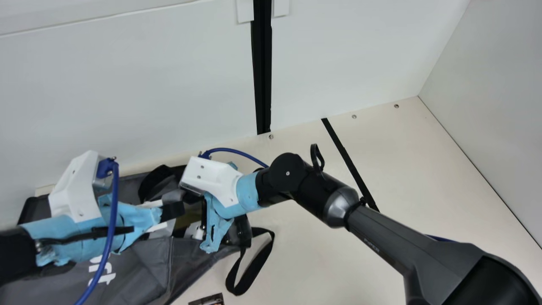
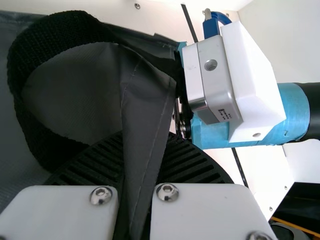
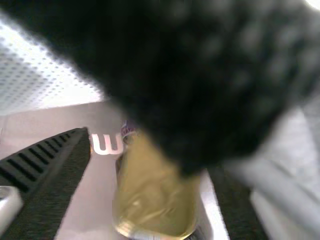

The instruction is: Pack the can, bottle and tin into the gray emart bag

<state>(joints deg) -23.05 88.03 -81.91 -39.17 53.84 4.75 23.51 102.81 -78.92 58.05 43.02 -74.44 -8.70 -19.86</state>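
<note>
1 tin (image 3: 157,200), gold-coloured, sits in the mouth of your gray emart bag (image 1: 139,271), between the spread fingers of your right gripper (image 3: 150,155); there is a gap on at least 1 side of it, so you have no clamp on it. Your left gripper (image 2: 147,145) is pinched on a fold of the bag's gray fabric, at the rim beside a black strap loop (image 2: 16,85).

You look to be at the tin's placing, with the bag steadied. You can't tell whether the tin rests on the bottom. A purple-printed item (image 3: 128,131) peeks out beside it, too little of it to name. If the tin is settled, your next move calls for drawing the right gripper straight up and out before the left lets go; mind the dark, fuzzy band (image 3: 200,75) across the right wrist view, probably a strap that could snag.

Around you, the cream table (image 1: 402,178) carries a black stripe (image 1: 349,161), a trailing bag strap (image 1: 255,267) and a small printed card (image 1: 207,300). Behind rises a white wall (image 1: 127,84) with 1 black upright (image 1: 262,76).
</note>
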